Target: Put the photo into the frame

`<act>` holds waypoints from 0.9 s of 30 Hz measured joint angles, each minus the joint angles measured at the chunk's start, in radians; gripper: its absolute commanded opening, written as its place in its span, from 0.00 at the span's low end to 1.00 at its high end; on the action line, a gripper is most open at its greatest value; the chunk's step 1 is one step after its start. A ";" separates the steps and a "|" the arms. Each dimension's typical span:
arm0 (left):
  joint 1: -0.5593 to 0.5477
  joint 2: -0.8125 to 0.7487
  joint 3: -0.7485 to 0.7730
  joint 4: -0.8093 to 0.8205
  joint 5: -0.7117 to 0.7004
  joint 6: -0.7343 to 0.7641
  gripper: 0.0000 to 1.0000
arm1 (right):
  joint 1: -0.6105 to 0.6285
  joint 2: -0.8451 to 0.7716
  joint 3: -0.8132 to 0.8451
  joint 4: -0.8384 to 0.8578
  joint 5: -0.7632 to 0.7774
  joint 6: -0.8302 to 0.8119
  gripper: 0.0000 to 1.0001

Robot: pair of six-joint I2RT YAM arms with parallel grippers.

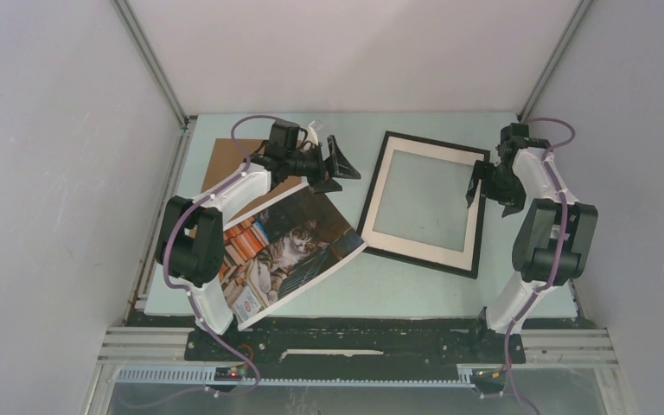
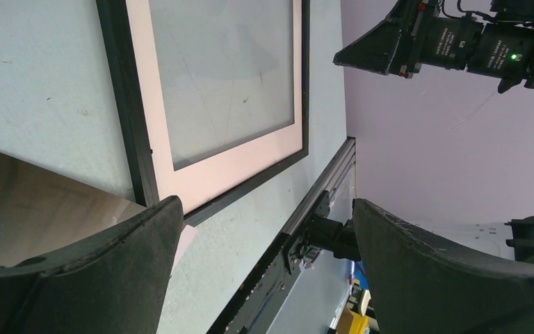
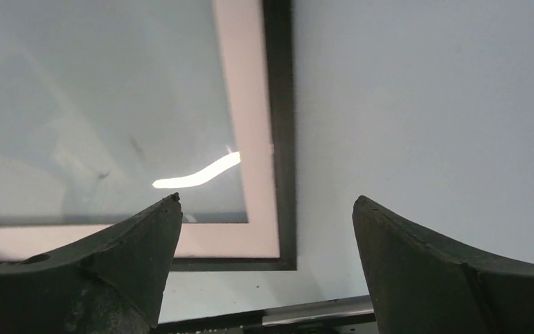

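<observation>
One photo (image 1: 298,251) lies face up on the left half of the worktop (image 1: 450,294), turned at an angle, its striped end toward you and partly under the left arm. Its far corner overlaps the one brown cardboard board (image 1: 227,161); its right corner lies just beside the near left corner of the one frame (image 1: 437,143). The frame lies flat at centre right, partly under the right arm, with one pale mat (image 2: 138,69) showing inside its black edge around the clear pane.

You have two tools. The left tool (image 1: 335,166) hangs over the far corner of the photo, between board and frame, its jaws spread wide and holding nothing. Its wrist view looks across the near frame corner. The right tool (image 1: 488,186) hangs over the right edge of the frame, jaws likewise wide and empty. Its wrist view shows a frame corner with a bright glare streak on the pane.

The worktop is pale green and matt. Plain light grey walls (image 1: 43,173) enclose it on three sides, and a metal rail (image 1: 571,346) runs along the near edge.
</observation>
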 measured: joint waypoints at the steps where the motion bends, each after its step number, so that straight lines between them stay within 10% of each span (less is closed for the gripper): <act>1: 0.000 0.000 0.000 0.000 0.001 0.000 1.00 | 0.000 -0.001 0.003 -0.003 0.035 0.009 1.00; 9: 0.012 -0.003 0.000 -0.003 -0.007 0.005 1.00 | 0.101 -0.194 -0.109 0.069 0.131 0.040 1.00; 16: 0.054 -0.072 0.000 -0.096 -0.120 0.085 0.99 | 0.423 -0.575 -0.478 0.436 -0.197 0.312 0.93; 27: 0.085 -0.412 -0.225 -0.190 -0.232 0.163 1.00 | 0.799 -0.461 -0.792 0.967 -0.233 0.846 0.78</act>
